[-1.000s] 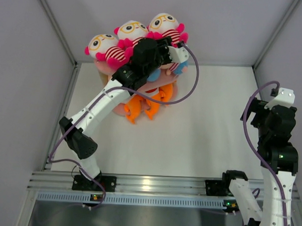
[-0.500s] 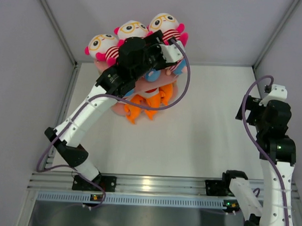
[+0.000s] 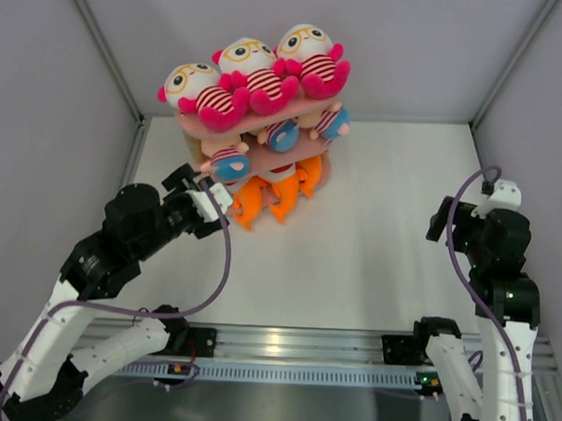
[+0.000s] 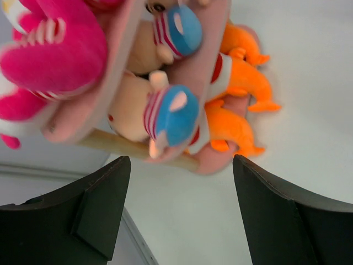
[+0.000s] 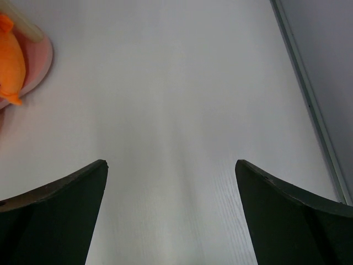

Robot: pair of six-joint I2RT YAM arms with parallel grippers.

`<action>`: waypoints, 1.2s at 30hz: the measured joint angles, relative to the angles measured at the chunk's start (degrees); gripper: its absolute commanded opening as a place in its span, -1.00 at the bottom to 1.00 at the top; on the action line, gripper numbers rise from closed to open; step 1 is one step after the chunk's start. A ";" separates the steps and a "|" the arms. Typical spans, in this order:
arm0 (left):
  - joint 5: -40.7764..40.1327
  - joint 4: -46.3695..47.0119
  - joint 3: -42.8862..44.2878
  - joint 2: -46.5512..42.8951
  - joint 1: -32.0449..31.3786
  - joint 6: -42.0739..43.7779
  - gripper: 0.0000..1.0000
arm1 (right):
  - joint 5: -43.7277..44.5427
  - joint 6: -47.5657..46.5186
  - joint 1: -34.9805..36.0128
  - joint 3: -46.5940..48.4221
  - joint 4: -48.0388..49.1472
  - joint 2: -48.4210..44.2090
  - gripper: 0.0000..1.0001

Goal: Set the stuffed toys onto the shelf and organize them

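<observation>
Where the white bench (image 3: 381, 261) runs into its far-left corner, the pink three-tier shelf (image 3: 266, 122) stands upright; three white-headed goggled dolls (image 3: 253, 69) sit side by side on its top board, pink limbs over the near edge; peach dolls in blue pants (image 3: 229, 162) lie on the middle board; orange fish (image 3: 277, 194) rest on the bottom board, tails poking out towards the near side; the left claw (image 4: 181, 159) hovers just near of the shelf's left end, fingers spread wide with nothing between them; the right claw (image 5: 171, 163) hangs well apart over the right side of the bench, likewise wide open and holding nothing
</observation>
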 measured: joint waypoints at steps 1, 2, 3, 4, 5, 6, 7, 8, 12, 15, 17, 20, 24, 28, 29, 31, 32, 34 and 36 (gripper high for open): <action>0.48 -0.87 -2.93 -2.71 0.79 -0.02 0.62 | -0.37 0.13 0.00 0.00 0.02 -0.76 0.99; 1.20 -2.45 -5.90 -5.25 1.86 -0.04 0.62 | -0.76 0.31 0.00 -0.02 0.17 -1.68 0.99; 1.99 -3.61 -8.22 -6.82 2.82 -0.11 0.62 | -1.11 0.39 0.00 -0.02 0.39 -2.34 0.99; 2.84 -3.80 -10.78 -8.07 3.85 -0.24 0.62 | -1.66 0.50 0.00 -0.02 0.57 -2.89 0.99; 3.30 -4.28 -13.14 -8.96 4.90 -0.26 0.63 | -2.64 0.81 0.00 -0.02 0.81 -3.28 0.99; 3.85 -4.79 -15.50 -9.68 6.05 -0.24 0.63 | -3.85 1.16 0.00 -0.13 1.16 -3.50 0.99; 4.09 -4.98 -18.05 -10.47 7.08 -0.22 0.64 | -5.11 1.42 0.00 -0.50 1.75 -3.80 0.99; 4.07 -5.49 -20.52 -11.21 8.13 -0.17 0.64 | -6.93 1.99 0.00 -1.27 2.62 -4.22 0.99; 3.67 -6.51 -29.68 -14.49 11.82 -0.07 0.64 | -14.40 4.72 0.00 -5.49 5.68 -6.29 0.99; 3.89 -6.56 -34.32 -16.65 14.36 -0.74 0.65 | -17.46 6.82 0.00 -9.73 7.67 -8.76 0.99; 4.09 -6.40 -36.74 -18.18 16.09 -1.77 0.65 | -18.62 8.07 0.00 -12.39 8.48 -10.64 0.99; 4.11 -5.03 -40.70 -20.00 18.95 -3.67 0.65 | -20.11 10.01 0.00 -15.58 10.38 -13.16 0.99; 4.33 -2.99 -45.00 -20.98 22.10 -6.16 0.64 | -22.75 11.89 0.00 -18.08 12.44 -14.73 0.99; 4.74 -1.88 -46.07 -21.05 24.83 -7.61 0.64 | -23.06 12.61 0.00 -18.82 12.72 -14.88 0.99; 4.76 -1.60 -46.07 -21.07 25.35 -7.82 0.64 | -23.06 12.79 0.00 -18.86 12.81 -15.04 0.99; 4.74 -0.96 -46.29 -21.09 26.12 -8.20 0.64 | -22.99 12.96 0.00 -19.28 13.22 -15.72 0.99; 4.74 -0.85 -46.42 -21.05 26.36 -8.33 0.64 | -22.88 12.96 0.00 -19.52 13.46 -16.06 0.99; 4.76 -0.79 -46.64 -21.03 26.58 -8.68 0.63 | -22.60 12.94 0.00 -19.50 13.62 -16.46 0.99; 4.79 -0.59 -46.75 -21.03 26.58 -8.85 0.63 | -22.53 12.81 0.00 -19.47 13.60 -16.70 0.99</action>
